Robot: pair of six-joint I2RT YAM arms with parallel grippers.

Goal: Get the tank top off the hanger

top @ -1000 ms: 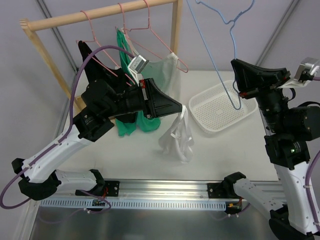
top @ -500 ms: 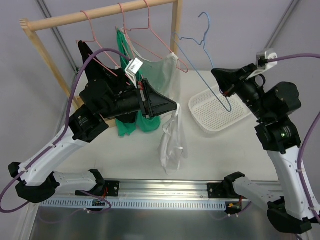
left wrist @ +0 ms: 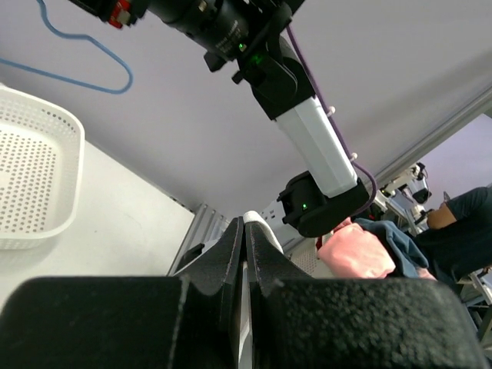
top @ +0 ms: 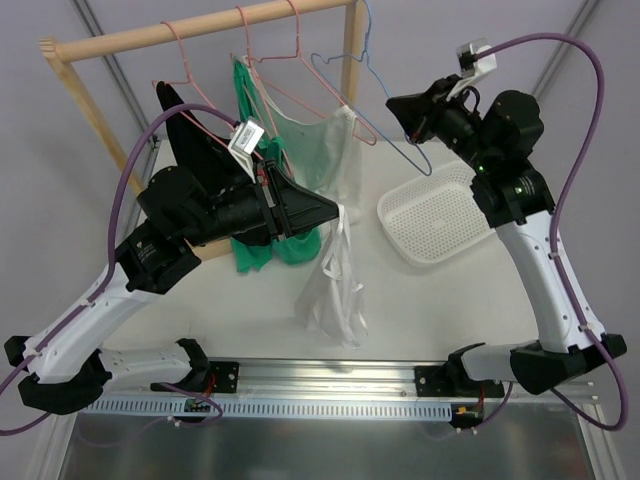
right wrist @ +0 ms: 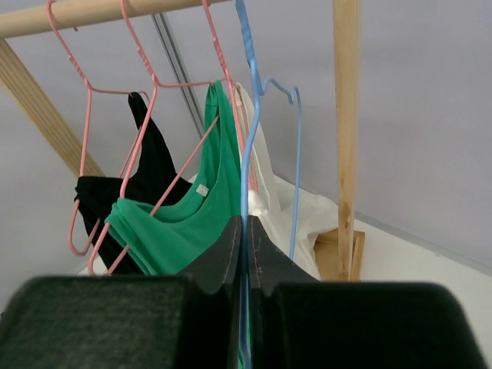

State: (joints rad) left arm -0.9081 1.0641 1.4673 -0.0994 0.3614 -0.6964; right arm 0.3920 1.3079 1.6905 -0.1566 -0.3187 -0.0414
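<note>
Rack [top: 200, 28] stands at the table's [top: 420, 310] far left, carrying pink hangers with a black top [top: 185, 115], a green top [top: 250, 250] and a pale one [top: 320, 140]. None of these is in either gripper.

The white tank top [top: 330, 295] hangs free in front of the rack, above the table. Its upper edge is pinched in the left gripper [top: 338, 213], whose jaws are clamped on the cloth. No wire runs through it, so it is off its hanger.

The basket [top: 440, 215] sits to the right, with nothing in it.

The blue hanger [right wrist: 244, 196] is bare. The right gripper [top: 392, 103] is closed on its wire and holds it up close to the rack's right post, well apart from the tank top.

Judged from this, the removal itself looks done, with garment and hanger separated, one in each gripper. What is probably left is tidying: setting the tank top down, perhaps on the table or in the basket, and parking the hanger.
</note>
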